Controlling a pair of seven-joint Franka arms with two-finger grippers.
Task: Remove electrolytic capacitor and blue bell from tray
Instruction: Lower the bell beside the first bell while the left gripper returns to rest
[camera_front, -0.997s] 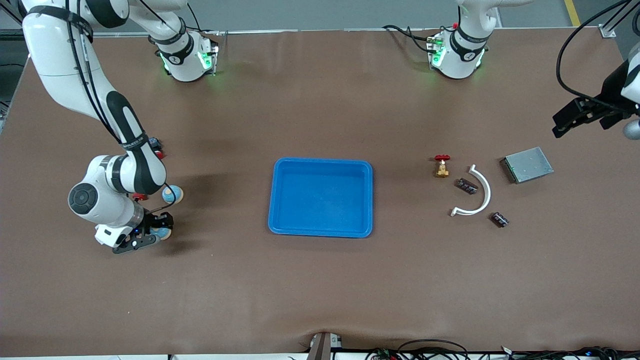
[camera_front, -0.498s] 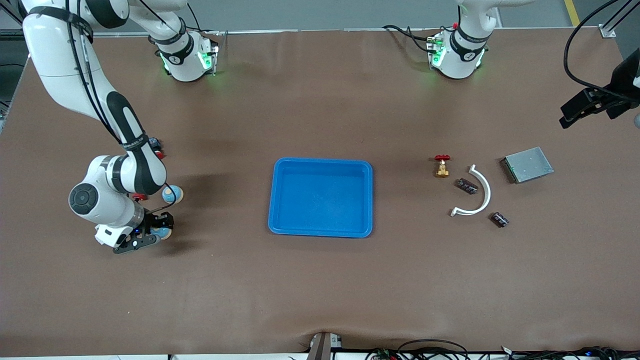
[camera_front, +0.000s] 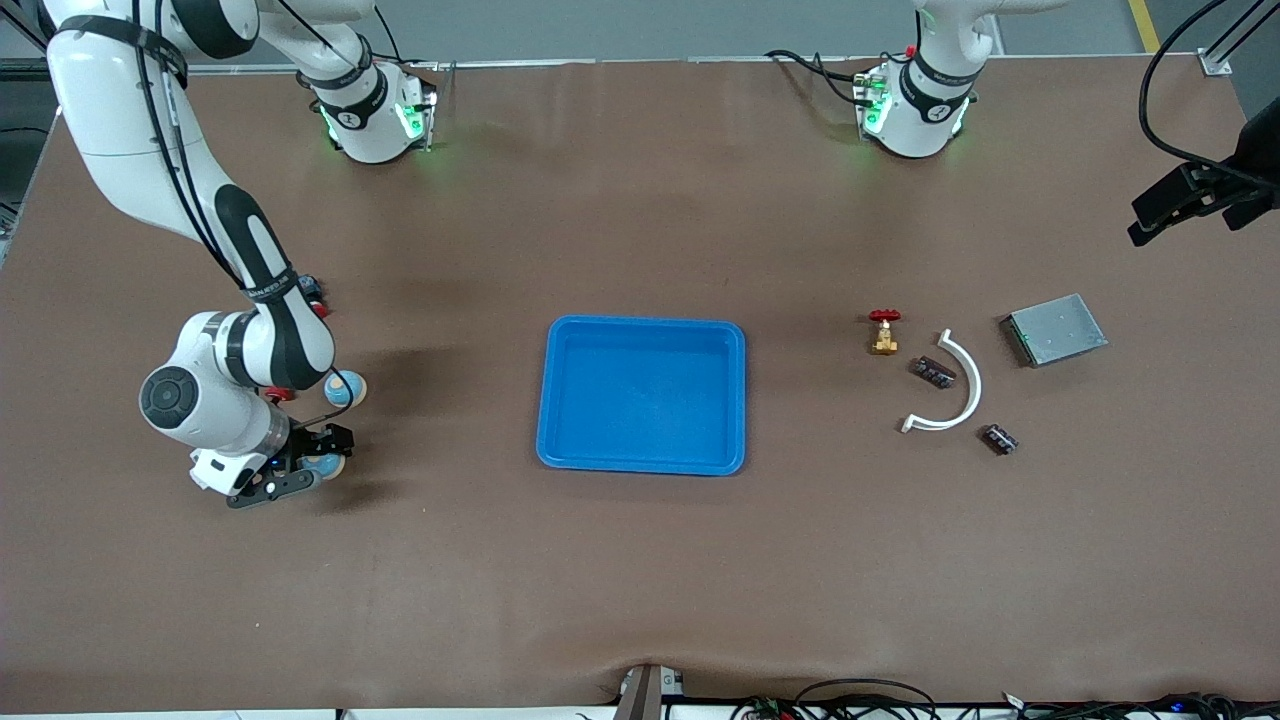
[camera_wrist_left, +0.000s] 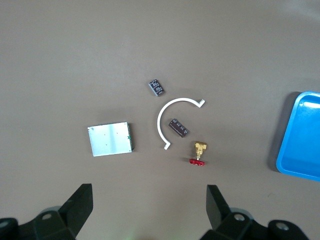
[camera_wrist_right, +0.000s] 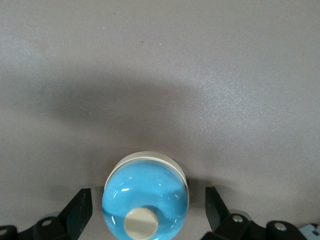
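Blue bell (camera_wrist_right: 146, 202), glossy with a cream rim and knob, item set down on the table (camera_front: 620, 580) toward the right arm's end, well apart from the tray (camera_front: 546, 400); it sits between the right gripper's (camera_front: 300, 468) jaws, which stand wide with a gap on each side, so the step in hand reads as release after placing. Tray now holds nothing, and capacitor-like dark parts (camera_front: 932, 372) lie out on the table toward the left arm's end. Next move, as judged: lift the right gripper straight up clear of the bell without nudging it; left gripper (camera_wrist_left: 150, 212), jaws wide, waits high over the table's edge at its own end.
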